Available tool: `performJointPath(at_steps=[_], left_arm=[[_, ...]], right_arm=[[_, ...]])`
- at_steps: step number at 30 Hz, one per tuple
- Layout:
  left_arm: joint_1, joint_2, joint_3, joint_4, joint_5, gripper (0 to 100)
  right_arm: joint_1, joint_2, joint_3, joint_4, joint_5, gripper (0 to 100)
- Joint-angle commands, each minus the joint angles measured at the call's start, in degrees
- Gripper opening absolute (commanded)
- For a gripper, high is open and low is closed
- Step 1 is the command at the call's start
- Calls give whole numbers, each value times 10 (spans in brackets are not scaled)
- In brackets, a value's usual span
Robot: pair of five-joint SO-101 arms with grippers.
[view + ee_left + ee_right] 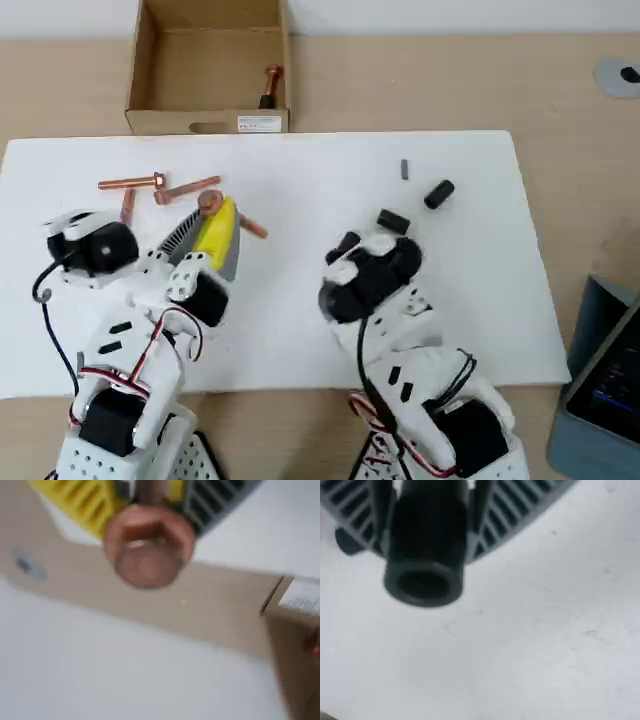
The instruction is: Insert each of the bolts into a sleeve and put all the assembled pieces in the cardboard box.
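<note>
My left gripper (214,208) is shut on a copper bolt (209,201) above the left part of the white mat (300,330). In the left wrist view the bolt's hexagonal head (149,545) faces the camera between a yellow finger (75,500) and a grey finger. My right gripper (386,230) stands mid-mat, shut on a black sleeve (392,221); the right wrist view shows the sleeve's open end (423,583) between grey fingers (520,505). The cardboard box (136,70) sits beyond the mat's far edge and holds one bolt-and-sleeve piece (270,86).
Loose copper bolts (130,183) (188,190) lie on the mat left of my left gripper, and the held bolt's shank shows beside it. Two black sleeves (439,194) (404,169) lie beyond my right gripper. A grey device (605,380) stands at the right edge.
</note>
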Motion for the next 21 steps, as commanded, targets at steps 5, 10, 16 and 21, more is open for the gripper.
performJointPath(at_steps=[5,10,16,21], left_arm=[[60,-7,-27,-55,25,1],[120,-6,-69,5,22,1],[115,-7,-75,38,10,1],[120,-7,-72,37,10,1]], right_arm=[[-62,-68,21,-41,58,9],[-63,-68,42,-109,107,9],[-62,-68,44,-119,116,9],[-63,-79,42,-119,120,9]])
